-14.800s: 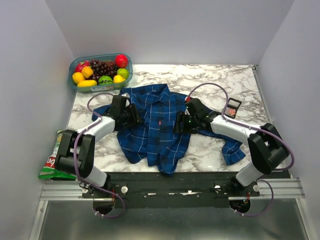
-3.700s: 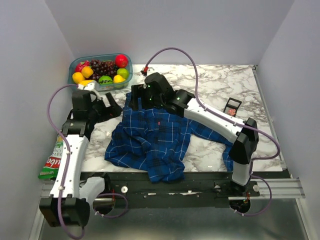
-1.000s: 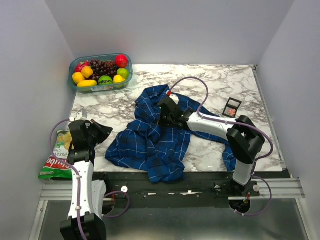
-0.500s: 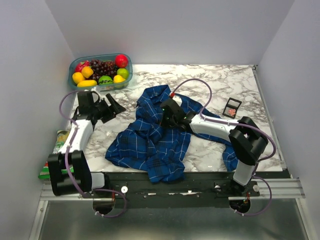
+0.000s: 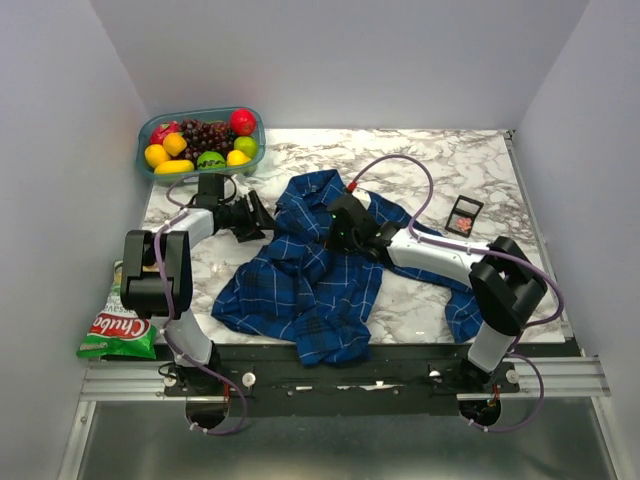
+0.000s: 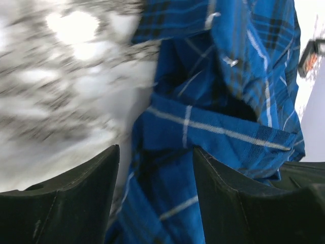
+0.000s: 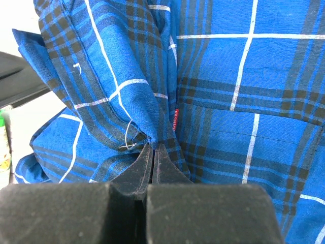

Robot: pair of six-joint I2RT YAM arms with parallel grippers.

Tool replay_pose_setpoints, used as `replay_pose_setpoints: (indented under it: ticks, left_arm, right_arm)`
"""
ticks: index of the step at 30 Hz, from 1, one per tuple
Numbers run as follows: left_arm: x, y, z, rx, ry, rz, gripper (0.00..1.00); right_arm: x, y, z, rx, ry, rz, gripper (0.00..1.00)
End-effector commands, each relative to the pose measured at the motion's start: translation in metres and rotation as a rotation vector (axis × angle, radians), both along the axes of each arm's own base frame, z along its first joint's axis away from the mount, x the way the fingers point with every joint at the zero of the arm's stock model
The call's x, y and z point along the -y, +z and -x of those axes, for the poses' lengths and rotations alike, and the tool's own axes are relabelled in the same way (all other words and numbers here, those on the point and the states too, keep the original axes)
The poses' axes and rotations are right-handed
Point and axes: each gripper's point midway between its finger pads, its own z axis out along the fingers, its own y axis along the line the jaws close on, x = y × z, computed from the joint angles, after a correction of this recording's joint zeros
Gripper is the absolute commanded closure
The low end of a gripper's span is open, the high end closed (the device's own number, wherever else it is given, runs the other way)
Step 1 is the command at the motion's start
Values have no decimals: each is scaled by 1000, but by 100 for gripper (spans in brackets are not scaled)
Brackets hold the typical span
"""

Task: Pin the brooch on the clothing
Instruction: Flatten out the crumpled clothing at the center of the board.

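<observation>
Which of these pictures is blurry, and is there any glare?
Left wrist view: the marble table smeared by blur, with a glare patch top left; the plaid shirt slightly soft. Right wrist view: weave sharp. Top view: even light, crisp.

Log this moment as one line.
left end effector: open, over shirt edge | right end effector: shut, pinching shirt fold | shirt: crumpled on table

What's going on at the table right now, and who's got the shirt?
The right gripper has its fingers shut on a fold of the plaid shirt near its middle. The left gripper is open at the shirt's left edge, holding nothing. The small black case, with something reddish inside, lies apart on the table to the right. I see no brooch on the shirt.
</observation>
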Motion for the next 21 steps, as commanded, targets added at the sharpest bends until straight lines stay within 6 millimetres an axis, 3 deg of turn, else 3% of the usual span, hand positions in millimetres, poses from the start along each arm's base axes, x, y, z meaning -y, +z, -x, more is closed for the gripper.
replay_pose_setpoints:
  ticks: [1,4,8,9,11,12,13,14,15,17,18,19,21]
  left_arm:
    - [48,8,-5,76,-184,62,33]
    - [63,12,-10,119,-228,87,36]
    - [67,23,-24,208,-240,93,72]
    - [70,34,-29,264,-248,102,88]
    - [71,45,-31,310,-251,99,99]
    - [69,63,-32,380,-258,69,100]
    - [65,67,-32,401,-248,21,100]
    - [54,74,-40,439,-202,-66,100]
    - [48,94,-39,513,-201,-141,100]
    - [32,111,-37,536,-150,-252,100]
    - [16,131,-39,586,-71,-358,100]
    - [8,135,-34,595,-72,-430,100]
    - [-14,164,-29,661,14,-560,100]
  right_arm:
    - [14,5,-6,29,-48,9,99]
    - [15,2,-5,23,-48,12,99]
    - [17,-4,-3,10,-44,21,99]
    - [17,-6,-2,7,-45,23,99]
    - [19,-8,-1,2,-46,27,99]
    - [21,-9,-1,3,-47,33,99]
    - [22,-10,0,4,-52,34,99]
    - [24,-12,1,1,-50,39,99]
    - [26,-11,2,3,-53,40,99]
    - [31,-11,2,5,-62,43,99]
    - [33,-10,1,8,-67,44,99]
    - [34,-10,1,9,-72,45,99]
    - [38,-8,0,15,-79,44,99]
